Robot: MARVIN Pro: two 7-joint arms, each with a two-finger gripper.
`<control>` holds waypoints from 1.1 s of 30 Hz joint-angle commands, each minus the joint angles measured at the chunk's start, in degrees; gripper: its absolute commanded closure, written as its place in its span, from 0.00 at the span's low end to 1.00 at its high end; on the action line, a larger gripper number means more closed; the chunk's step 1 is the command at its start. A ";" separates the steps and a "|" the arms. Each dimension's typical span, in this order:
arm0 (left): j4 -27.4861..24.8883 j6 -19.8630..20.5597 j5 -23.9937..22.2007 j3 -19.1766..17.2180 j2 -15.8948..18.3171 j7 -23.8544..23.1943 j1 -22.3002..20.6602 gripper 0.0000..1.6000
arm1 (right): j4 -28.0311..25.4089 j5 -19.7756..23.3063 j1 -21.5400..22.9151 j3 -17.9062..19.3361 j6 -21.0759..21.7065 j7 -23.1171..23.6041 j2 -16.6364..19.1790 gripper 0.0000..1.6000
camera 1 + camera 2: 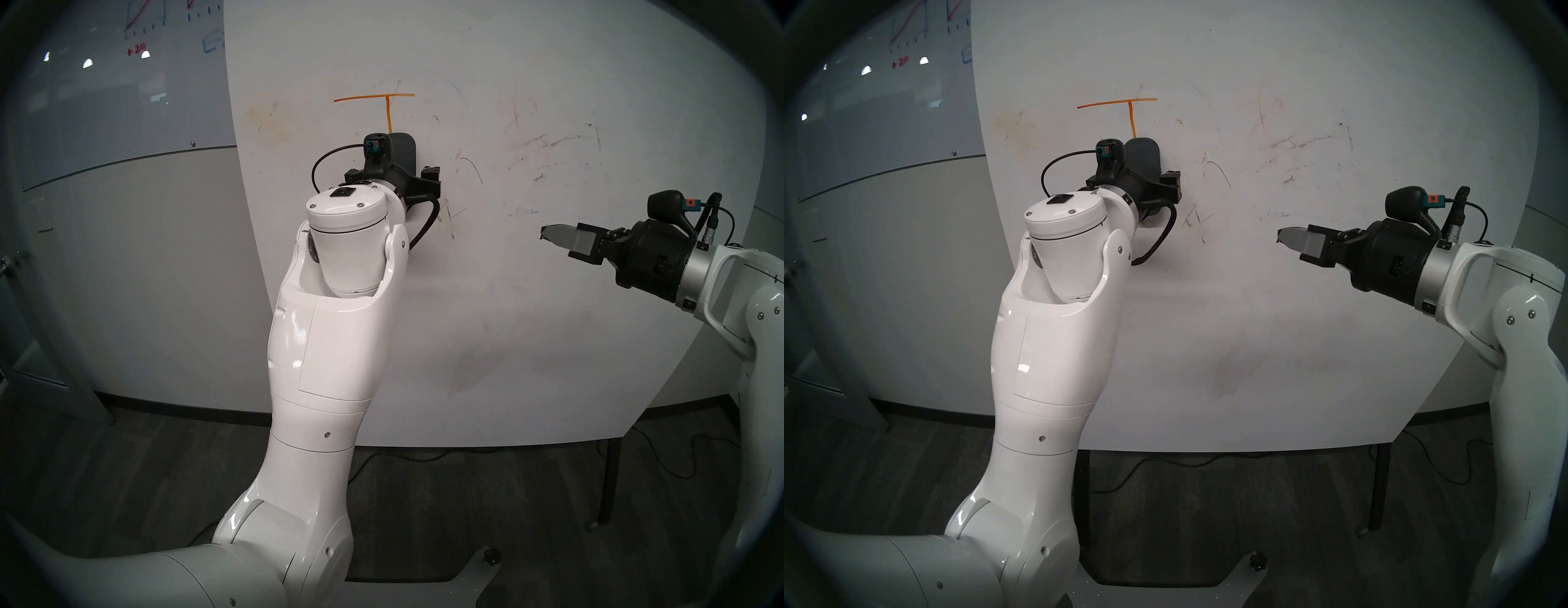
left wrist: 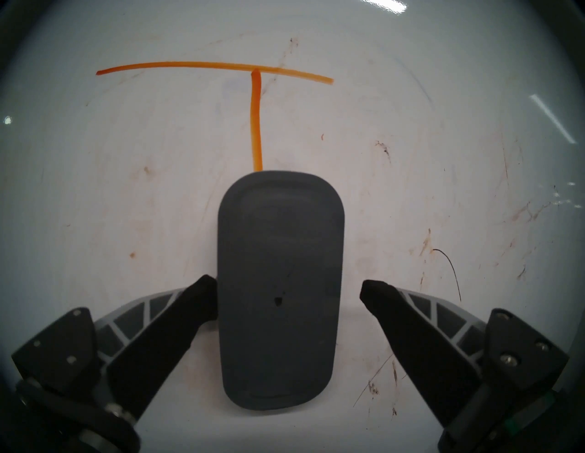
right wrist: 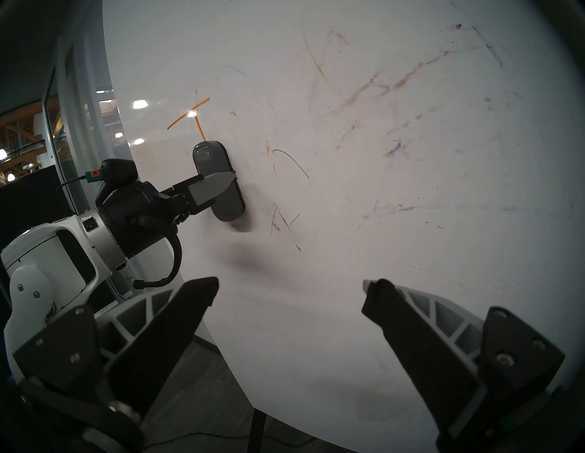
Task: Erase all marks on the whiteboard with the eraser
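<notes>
One orange T [image 2: 256,120] is the only bold mark in view, and the eraser [image 2: 280,291] sits flat against the whiteboard [image 2: 443,126] with its upper end at the foot of the T's stem. The left end effector [image 2: 288,283] straddles the eraser with jaws spread. One finger [image 2: 202,297] touches its edge and the other stands clear, so nothing is gripped.

The likely risk is that an uneven close shoves the block sideways or tips it off the board, and it drops to the floor. A stroke begun before the grip is firm would probably slide past it too.

Dark scribbles [image 1: 471,170] and pale smudges lie to the right, needing further passes. The right end effector [image 1: 551,237] hovers well apart from the eraser, released and empty, and blocks nothing. A glass board [image 1: 127,85] with graphs stands behind on the left.
</notes>
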 commanded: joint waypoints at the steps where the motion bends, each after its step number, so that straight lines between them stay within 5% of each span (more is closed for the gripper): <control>1: -0.21 -0.56 0.78 0.75 -1.30 1.36 -1.54 0.00 | -0.20 0.05 0.58 0.36 -0.12 -0.12 0.13 0.00; 13: 0.19 0.44 1.51 0.65 -2.51 3.58 -1.95 0.01 | -0.20 0.05 0.58 0.35 -0.11 -0.12 0.13 0.00; 20: -0.04 0.77 1.26 0.30 -2.61 3.71 -1.79 0.22 | -0.20 0.06 0.58 0.35 -0.11 -0.13 0.13 0.00; 25: -0.32 1.30 1.11 0.25 -2.40 3.70 -1.75 0.25 | -0.20 0.06 0.58 0.35 -0.11 -0.13 0.13 0.00; 30: -0.54 1.45 0.79 0.30 -2.15 3.88 -1.77 0.53 | -0.20 0.06 0.58 0.35 -0.11 -0.13 0.13 0.00; 33: -0.65 1.54 0.73 0.33 -2.07 3.91 -1.79 0.58 | -0.20 0.06 0.58 0.35 -0.11 -0.13 0.13 0.00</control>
